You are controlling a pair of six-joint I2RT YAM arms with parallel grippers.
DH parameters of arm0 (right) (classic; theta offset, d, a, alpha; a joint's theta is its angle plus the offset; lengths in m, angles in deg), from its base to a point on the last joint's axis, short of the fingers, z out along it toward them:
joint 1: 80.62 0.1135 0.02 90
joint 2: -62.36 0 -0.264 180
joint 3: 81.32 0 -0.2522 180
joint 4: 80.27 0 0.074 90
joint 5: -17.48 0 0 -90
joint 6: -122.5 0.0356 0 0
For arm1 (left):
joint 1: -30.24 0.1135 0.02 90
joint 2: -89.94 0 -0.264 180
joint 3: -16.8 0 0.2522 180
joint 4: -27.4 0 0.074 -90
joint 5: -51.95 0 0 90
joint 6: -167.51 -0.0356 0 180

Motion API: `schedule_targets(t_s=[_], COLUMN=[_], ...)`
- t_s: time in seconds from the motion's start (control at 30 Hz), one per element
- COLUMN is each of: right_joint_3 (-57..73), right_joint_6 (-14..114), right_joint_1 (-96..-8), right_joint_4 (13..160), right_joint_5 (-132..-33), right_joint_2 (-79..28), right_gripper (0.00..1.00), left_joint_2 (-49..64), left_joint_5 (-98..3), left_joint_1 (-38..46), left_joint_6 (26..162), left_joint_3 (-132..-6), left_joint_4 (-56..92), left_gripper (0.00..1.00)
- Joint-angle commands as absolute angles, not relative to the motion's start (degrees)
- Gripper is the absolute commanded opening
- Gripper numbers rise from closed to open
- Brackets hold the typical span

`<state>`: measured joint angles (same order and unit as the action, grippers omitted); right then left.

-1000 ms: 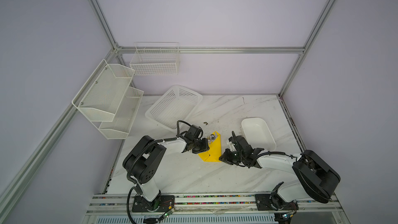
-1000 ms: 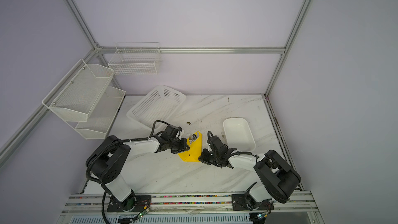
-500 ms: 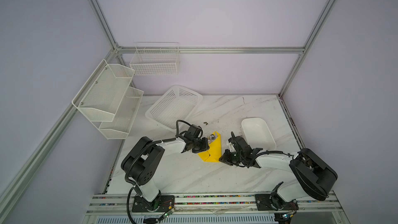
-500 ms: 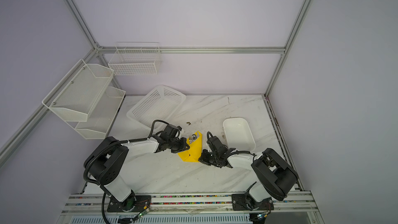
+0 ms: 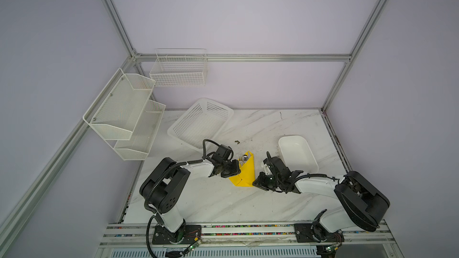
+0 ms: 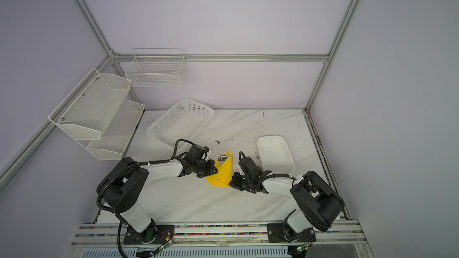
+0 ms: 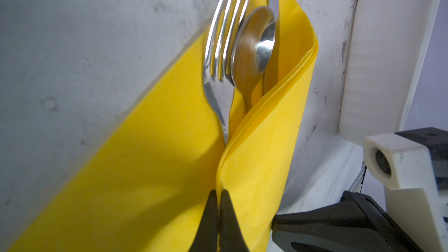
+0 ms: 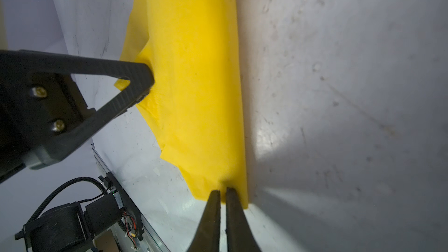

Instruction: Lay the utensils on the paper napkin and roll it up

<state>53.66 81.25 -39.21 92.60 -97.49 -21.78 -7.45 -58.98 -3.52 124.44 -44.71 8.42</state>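
The folded paper napkin (image 5: 244,173) on the table (image 5: 223,207) hides the handles. Only the fork (image 7: 219,52), spoon and knife (image 7: 254,44) tops peek out. My left gripper (image 7: 219,193) pinches its edge tight, and my right gripper (image 8: 223,191) is part open at the edge. The white tray (image 5: 298,155) sits close by.

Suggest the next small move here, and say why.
Probably roll the pinched fold over onto the flat side: the left hand is shut and the right hand part open on the paper napkin, which wraps the fork and spoon from one side only.
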Motion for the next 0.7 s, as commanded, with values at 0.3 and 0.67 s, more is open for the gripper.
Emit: schedule_targets(t_s=[0.3, 0.67], right_joint_3=[50.94, 48.21], right_joint_6=[81.1, 79.39], right_joint_1=[-39.4, -40.9], right_joint_4=[91.34, 91.24], right_joint_5=[-93.17, -88.68], right_joint_2=[-18.59, -19.69], right_gripper=[0.12, 0.11], left_joint_2=[-7.09, -7.03], left_joint_5=[-59.23, -58.96], left_joint_1=[-3.14, -3.18], left_joint_6=[124.7, 124.66], left_joint_3=[-43.58, -43.73], left_joint_4=[10.56, 10.29], left_gripper=[0.0, 0.0])
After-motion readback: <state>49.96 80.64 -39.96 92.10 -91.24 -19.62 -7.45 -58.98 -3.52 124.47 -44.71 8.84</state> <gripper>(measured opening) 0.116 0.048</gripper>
